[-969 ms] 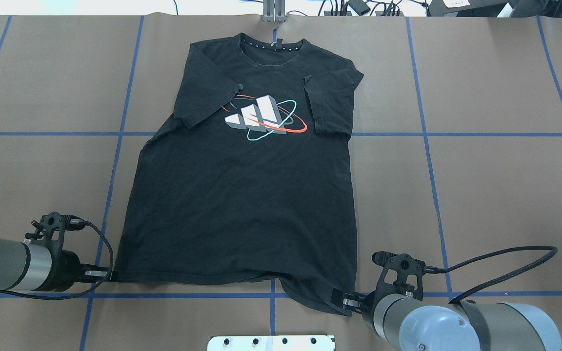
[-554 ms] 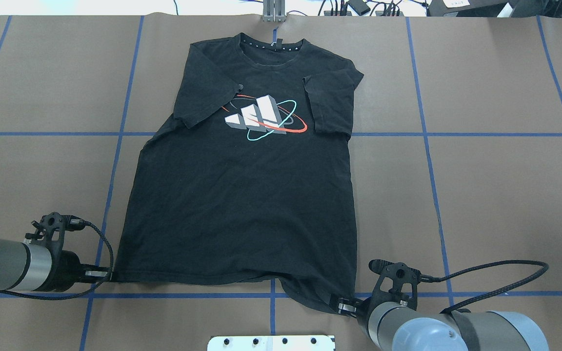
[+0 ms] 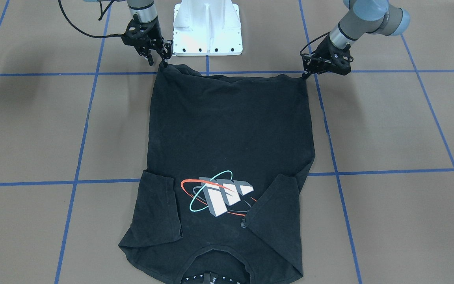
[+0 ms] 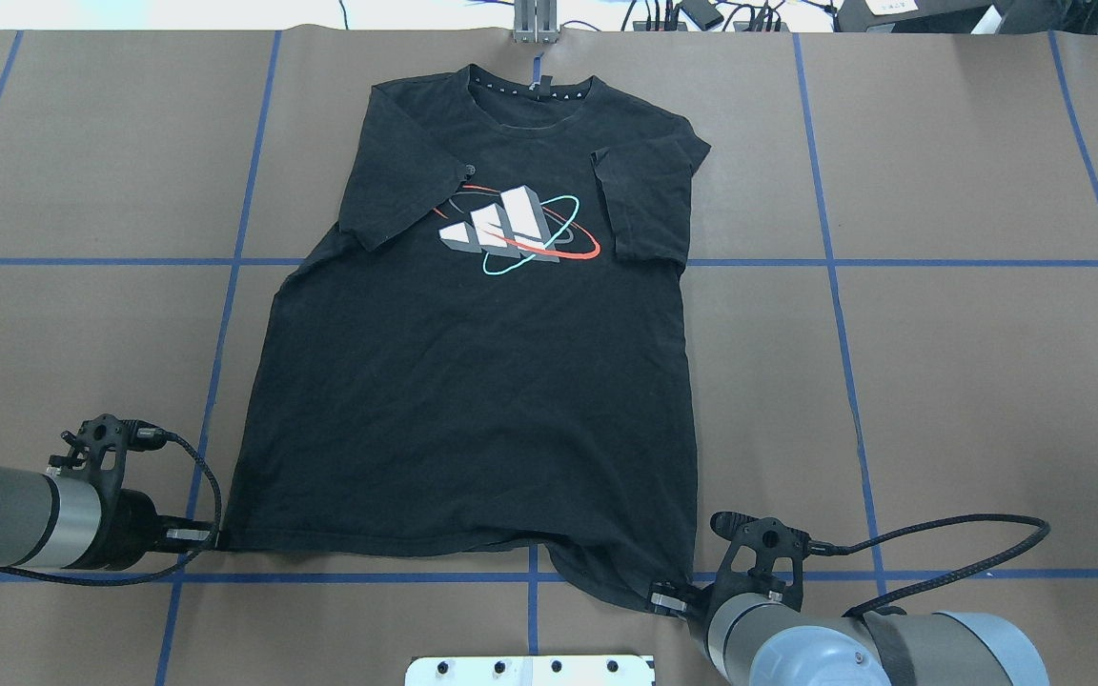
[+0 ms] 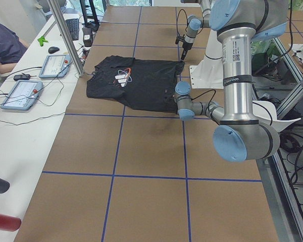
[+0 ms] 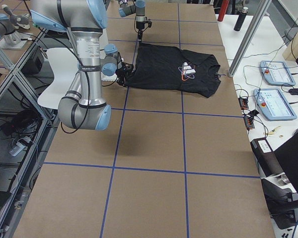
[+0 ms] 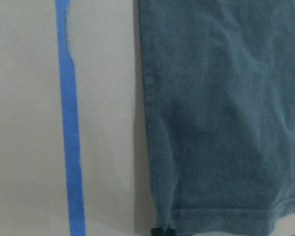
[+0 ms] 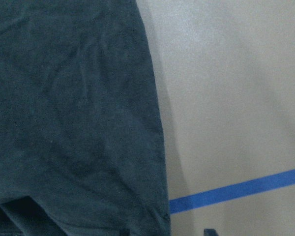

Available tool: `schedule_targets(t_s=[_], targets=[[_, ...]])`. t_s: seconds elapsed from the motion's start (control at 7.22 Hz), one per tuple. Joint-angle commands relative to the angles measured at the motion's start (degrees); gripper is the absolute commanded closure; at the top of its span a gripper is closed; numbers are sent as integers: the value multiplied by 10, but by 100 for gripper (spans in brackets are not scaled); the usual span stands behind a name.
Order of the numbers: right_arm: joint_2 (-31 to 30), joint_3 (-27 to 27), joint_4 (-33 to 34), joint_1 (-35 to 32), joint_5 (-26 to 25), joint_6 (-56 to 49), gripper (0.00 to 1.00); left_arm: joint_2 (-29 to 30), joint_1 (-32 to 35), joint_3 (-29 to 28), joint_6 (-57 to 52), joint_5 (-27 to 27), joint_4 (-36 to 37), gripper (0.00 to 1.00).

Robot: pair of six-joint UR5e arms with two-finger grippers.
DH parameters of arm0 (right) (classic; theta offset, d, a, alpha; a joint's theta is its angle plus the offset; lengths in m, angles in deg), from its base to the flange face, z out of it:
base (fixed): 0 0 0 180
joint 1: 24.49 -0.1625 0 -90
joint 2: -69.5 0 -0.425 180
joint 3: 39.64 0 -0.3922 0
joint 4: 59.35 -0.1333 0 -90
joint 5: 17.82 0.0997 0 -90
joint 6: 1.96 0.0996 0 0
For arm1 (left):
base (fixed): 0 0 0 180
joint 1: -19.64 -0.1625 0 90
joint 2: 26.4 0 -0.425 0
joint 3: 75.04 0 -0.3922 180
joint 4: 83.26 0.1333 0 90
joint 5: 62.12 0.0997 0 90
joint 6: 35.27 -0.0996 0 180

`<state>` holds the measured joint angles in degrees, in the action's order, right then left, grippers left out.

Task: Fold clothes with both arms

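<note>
The left gripper (image 4: 211, 540) is seen clenched on the hem corner of the T-shirt (image 4: 473, 400) on the robot's left; the right gripper (image 4: 660, 600) is closing on the opposite hem corner, which is bunched; the rest of the garment is laid flat, front up, mid-table, with the collar (image 4: 530, 90) at the far edge from the robot; both sleeves (image 4: 649, 205) are turned in over the chest, beside the logo (image 4: 511, 229). The step in hand is judged to be the bottom-to-top fold; it is done well if both corners are raised together at equal height, the hem (image 4: 368, 551) is kept taut between the grippers so no sag is formed, and the corners are carried forward over the logo and set down level with the shoulders before release; the bunched right corner should be evened out, else a skewed fold is risked. Counted: one T-shirt, one logo, two sleeves, two arms (image 4: 6, 519), two grippers, one white base (image 3: 207, 27).
</note>
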<state>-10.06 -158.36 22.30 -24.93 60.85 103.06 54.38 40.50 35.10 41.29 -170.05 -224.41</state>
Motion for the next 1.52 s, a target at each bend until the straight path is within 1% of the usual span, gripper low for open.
schedule_targets(t_s=[0.0, 0.28, 0.42, 1.38], targets=[[1, 2, 1, 1, 0, 0, 49, 0, 0, 0, 0, 0, 0, 100], [5, 2, 0, 2, 0, 7, 58, 0, 0, 0, 0, 0, 0, 100], [5, 2, 0, 2, 0, 7, 60, 0, 0, 0, 0, 0, 0, 100], [5, 5, 0, 5, 0, 7, 60, 0, 0, 0, 0, 0, 0, 100]])
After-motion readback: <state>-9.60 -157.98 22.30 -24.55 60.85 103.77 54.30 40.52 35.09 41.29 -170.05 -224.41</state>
